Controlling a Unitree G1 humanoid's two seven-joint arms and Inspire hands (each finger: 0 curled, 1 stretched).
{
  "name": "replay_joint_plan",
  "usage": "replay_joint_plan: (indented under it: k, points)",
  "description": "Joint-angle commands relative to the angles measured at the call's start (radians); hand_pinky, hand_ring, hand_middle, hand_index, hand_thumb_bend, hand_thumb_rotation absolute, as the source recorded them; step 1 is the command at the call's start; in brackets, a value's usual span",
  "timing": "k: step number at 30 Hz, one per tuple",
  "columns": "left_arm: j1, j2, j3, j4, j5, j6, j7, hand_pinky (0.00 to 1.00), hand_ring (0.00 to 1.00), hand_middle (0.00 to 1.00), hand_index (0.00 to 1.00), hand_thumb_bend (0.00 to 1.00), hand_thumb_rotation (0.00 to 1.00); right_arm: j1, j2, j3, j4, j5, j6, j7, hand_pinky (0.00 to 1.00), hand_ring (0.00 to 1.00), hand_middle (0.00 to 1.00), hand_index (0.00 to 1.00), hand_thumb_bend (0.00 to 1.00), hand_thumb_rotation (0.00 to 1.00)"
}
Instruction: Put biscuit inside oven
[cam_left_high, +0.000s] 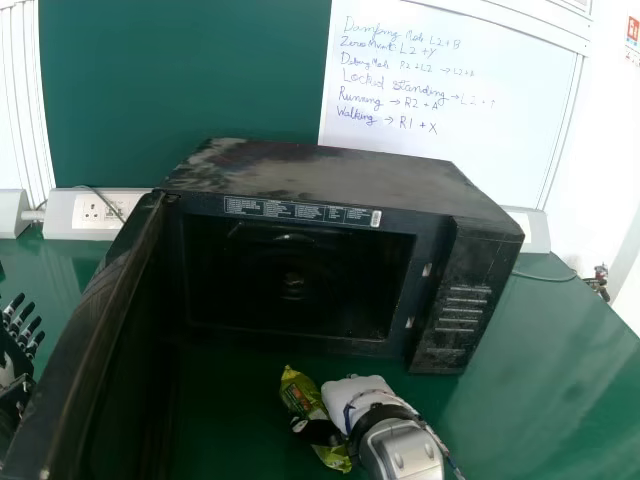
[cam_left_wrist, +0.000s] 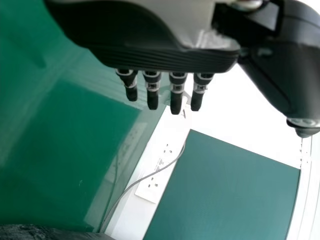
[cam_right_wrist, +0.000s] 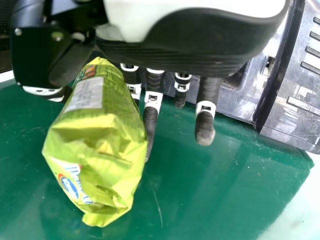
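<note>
Before the microwave oven (cam_left_high: 330, 180), the right robot hand (cam_left_high: 352, 395) pinches the biscuit packet (cam_left_high: 298, 390) between thumb and fingers, on the counter (cam_left_high: 545, 360); the left robot hand (cam_left_high: 10, 372), fingers straight, is beyond the open door (cam_left_high: 95, 340). The oven cavity (cam_left_high: 300, 290) is dark. The packet looks yellow-green and crinkled.

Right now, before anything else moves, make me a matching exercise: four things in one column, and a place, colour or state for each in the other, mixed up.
Things
1. Biscuit packet
2. Oven door
3. Left hand
4. Whiteboard

Places, colours or states
A. White, and written on by hand
B. Yellow-green, gripped by the right hand
C. At the head view's left edge, fingers uncurled
D. Black and swung open

Right pairs: 1-B, 2-D, 3-C, 4-A
</note>
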Motion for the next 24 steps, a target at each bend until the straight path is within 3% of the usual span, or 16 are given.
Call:
replay_joint_plan:
  k: [1,16,24]
  points:
    - [-0.012,-0.001,0.001,-0.006,0.001,-0.004,-0.001,0.76,0.78,0.8,0.73,0.56,0.0,0.033,-0.008,0.012,0.033,0.015,-0.004,0.058,0.12,0.2,0.47,0.73,0.55,0.0]
    - [-0.018,0.0,-0.008,-0.001,0.007,-0.007,-0.004,0.77,0.79,0.81,0.74,0.57,0.0,0.005,-0.011,-0.079,-0.092,0.097,0.014,0.024,0.07,0.15,0.47,0.7,0.56,0.0]
    - [-0.022,-0.001,-0.006,0.007,-0.001,-0.007,-0.01,0.78,0.8,0.82,0.72,0.55,0.0,-0.059,-0.032,-0.131,-0.132,0.135,0.005,0.052,0.08,0.16,0.47,0.7,0.56,0.0]
